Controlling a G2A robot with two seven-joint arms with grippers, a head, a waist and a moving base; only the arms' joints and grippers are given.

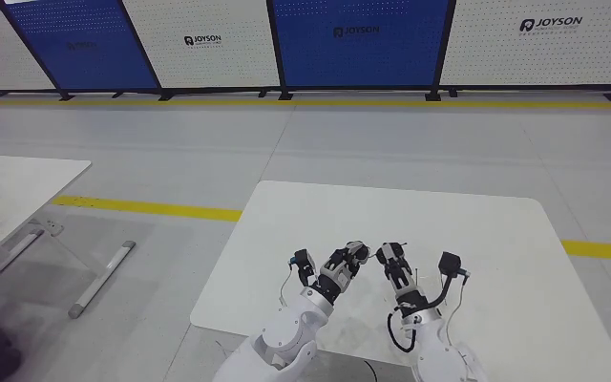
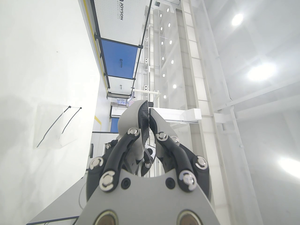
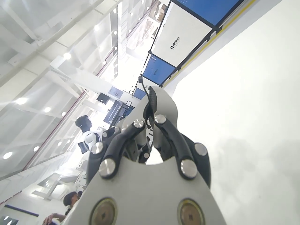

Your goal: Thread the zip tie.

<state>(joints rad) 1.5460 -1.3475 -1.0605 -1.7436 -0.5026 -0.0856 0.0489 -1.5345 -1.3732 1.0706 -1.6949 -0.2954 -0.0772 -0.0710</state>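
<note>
A black zip tie (image 3: 143,86) is pinched in my right gripper (image 3: 150,90), which is shut on its strap. The tie's square head sticks out just past the fingertips, and the strap runs back between the fingers. My left gripper (image 2: 148,108) is shut; a small dark bit shows between its pads and I cannot tell what it is. In the top view the left gripper (image 1: 355,250) and the right gripper (image 1: 387,252) are side by side over the near part of the white table (image 1: 430,220), a short gap apart, both pointing away from me.
Two spare black zip ties (image 2: 70,118) lie on a clear plastic sheet (image 2: 46,118) on the table (image 2: 35,47). A second table (image 1: 29,186) stands off to the left. Blue and white fence panels (image 1: 363,38) line the far side.
</note>
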